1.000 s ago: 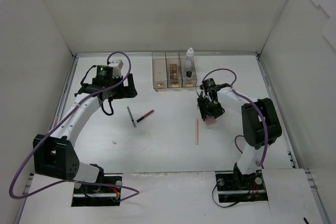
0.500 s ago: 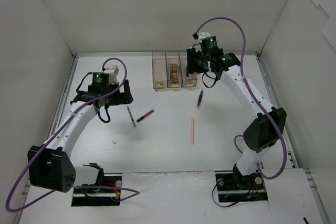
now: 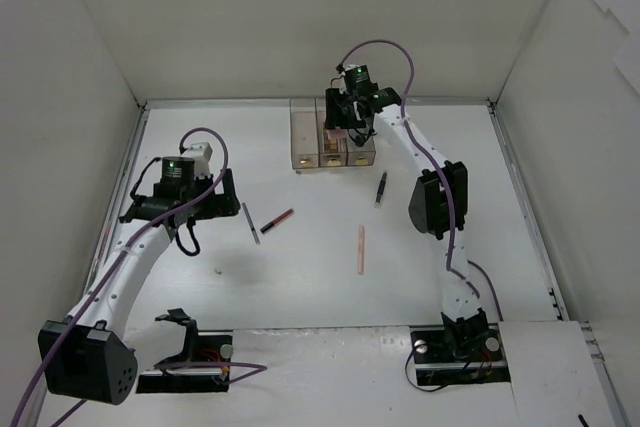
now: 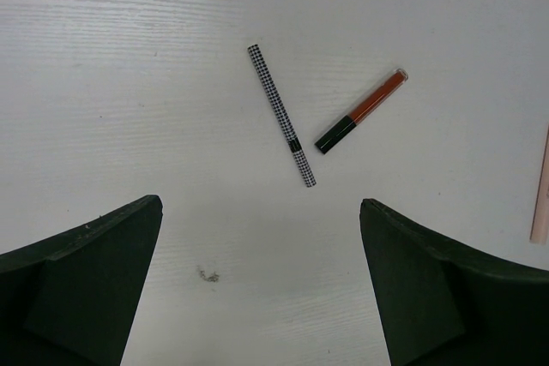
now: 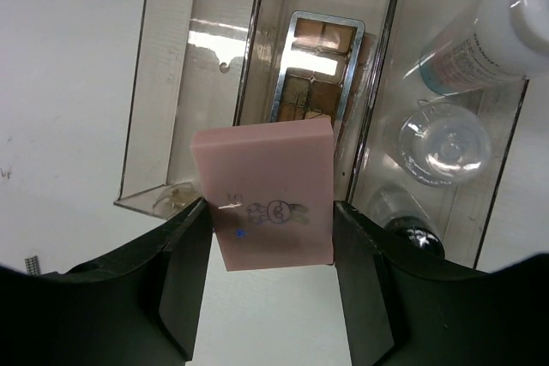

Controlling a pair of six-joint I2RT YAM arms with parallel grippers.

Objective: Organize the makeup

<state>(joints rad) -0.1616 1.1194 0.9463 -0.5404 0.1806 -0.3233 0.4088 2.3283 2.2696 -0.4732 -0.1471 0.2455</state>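
Right tool (image 5: 273, 242): pinching the pad (image 5: 273, 186) by two opposite side faces, at the end nearest the wrist. The far end juts free. The pad hangs over the box (image 5: 163, 83), above the middle bay.

Pad: flat pink slab, matte, square-cut edges, small print on the top face. Judged light and slightly yielding, probably foam or sponge. The matte skin should grip well, so a light squeeze across its width should do. A harder one would likely dent it.

Box: clear hard plastic, thin glossy walls, three narrow bays. Straight ahead of the tool the palette (image 5: 313, 66), metal-rimmed with brown pans, lies in the middle bay. To the tool's right is the bottle (image 5: 502, 27), white, smooth and rounded, likely slippery.

Left tool (image 4: 262, 297): spread, empty, above the bench (image 4: 129, 57). Ahead of it lie the checkered pencil (image 4: 281, 116) and red-black pencil (image 4: 360, 111), apart. Both are thin stiff rods, best taken mid-length, across the shaft.
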